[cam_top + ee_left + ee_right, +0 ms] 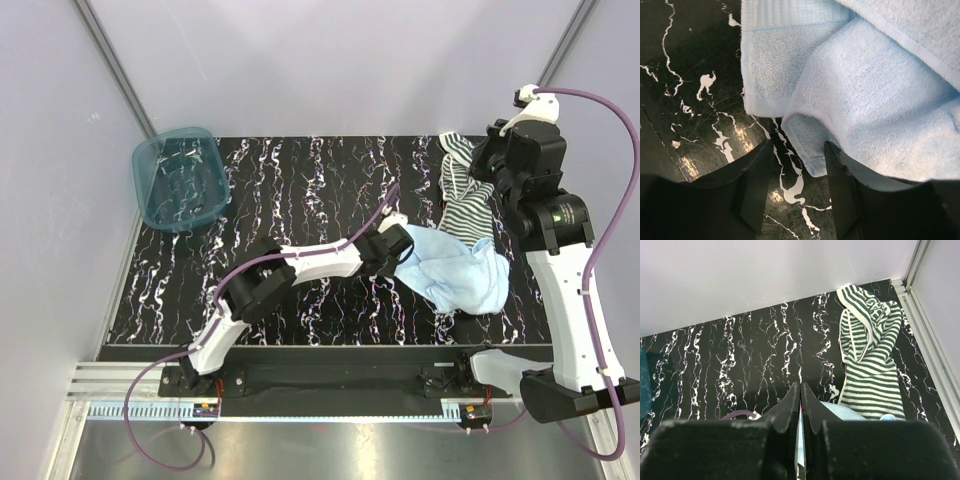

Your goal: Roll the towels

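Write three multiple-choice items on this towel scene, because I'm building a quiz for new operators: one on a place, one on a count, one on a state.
1. Where on the table does the striped towel lie?
A. near left corner
B. far right corner
C. centre

2. How many towels are in view?
A. one
B. two
C. four

3. How does the right pincer stand?
A. wide open
B. half open
C. shut, holding nothing

Answers:
1. B, because the right wrist view shows it against the far right edge.
2. B, because there is only the striped one and the pale blue towel.
3. C, because its fingers meet with nothing seen between them.
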Tool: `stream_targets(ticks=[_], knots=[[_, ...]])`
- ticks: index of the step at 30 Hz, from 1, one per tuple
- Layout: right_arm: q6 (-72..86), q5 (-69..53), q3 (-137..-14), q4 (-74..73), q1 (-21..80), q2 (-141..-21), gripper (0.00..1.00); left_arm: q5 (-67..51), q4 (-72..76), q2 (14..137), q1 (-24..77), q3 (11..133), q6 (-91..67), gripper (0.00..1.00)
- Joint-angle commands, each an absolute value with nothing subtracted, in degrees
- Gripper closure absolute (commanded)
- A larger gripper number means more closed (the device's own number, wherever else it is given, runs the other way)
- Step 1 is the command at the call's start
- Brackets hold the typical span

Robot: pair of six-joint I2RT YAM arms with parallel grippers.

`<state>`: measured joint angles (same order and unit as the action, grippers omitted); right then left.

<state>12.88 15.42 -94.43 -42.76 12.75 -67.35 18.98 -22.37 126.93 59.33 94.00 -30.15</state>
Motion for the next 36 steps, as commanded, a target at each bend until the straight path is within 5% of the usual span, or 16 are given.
stream_targets(ticks=[1, 9, 14, 20, 23, 32, 36], knots=[[13.09, 14.5, -94.13, -42.01, 13.01, -65.92, 0.92, 19.6, -28.74, 130.69, 59.06, 91.05, -30.06, 0.53], [13.36, 13.62, -91.23, -43.24, 12.92, -63.64, 0.93, 20.04, -29.36, 131.58, 58.45, 89.3, -29.0, 1.0], [15.2, 8.71, -88.6, -45.35, 12.92, -62.76, 0.91, 21.44, -28.92, 125.52, 58.1, 83.33, -28.65, 1.0], [19.06, 0.18, -80.7, -49.48, 12.92, -59.86, 0.56, 22.24, -28.12, 108.22, 53.72, 70.26, -27.78, 1.0], [21.87, -2.72, -74.65, -50.27, 13.01, -57.75, 0.46, 22.06, -28.91, 100.13, 51.16, 66.54, -26.99, 1.0], [28.91, -6.67, -63.55, -54.41, 17.04, -56.86, 0.45, 25.75, -33.75, 79.03, 47.55, 58.19, -24.18, 1.0], [34.7, -3.7, -59.77, -52.3, 31.93, -60.19, 0.46, 25.23, -35.41, 74.98, 46.93, 55.73, -23.9, 1.0]])
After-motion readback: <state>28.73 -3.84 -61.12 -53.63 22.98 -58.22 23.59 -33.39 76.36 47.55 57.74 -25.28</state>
